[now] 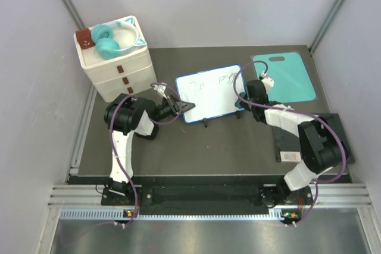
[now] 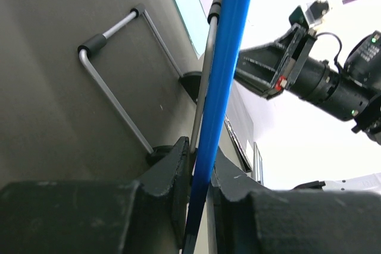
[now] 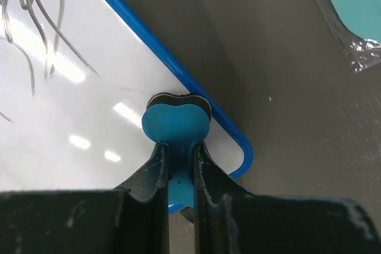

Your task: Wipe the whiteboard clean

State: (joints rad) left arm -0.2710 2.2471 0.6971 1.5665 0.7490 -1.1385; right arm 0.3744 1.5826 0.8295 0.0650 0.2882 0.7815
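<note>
The whiteboard stands tilted on wire feet mid-table, black scribbles along its top. My left gripper is shut on its left blue rim, one finger on each face; a wire foot shows behind. My right gripper is at the board's right end, shut on the stem of a blue eraser. The eraser's pad rests on the white surface near the rounded lower right corner. Scribbles lie to the left of the eraser.
A white drawer unit stands at the back left with teal headphones on top. A teal mat lies behind the right arm. A black pad lies at the table's right edge.
</note>
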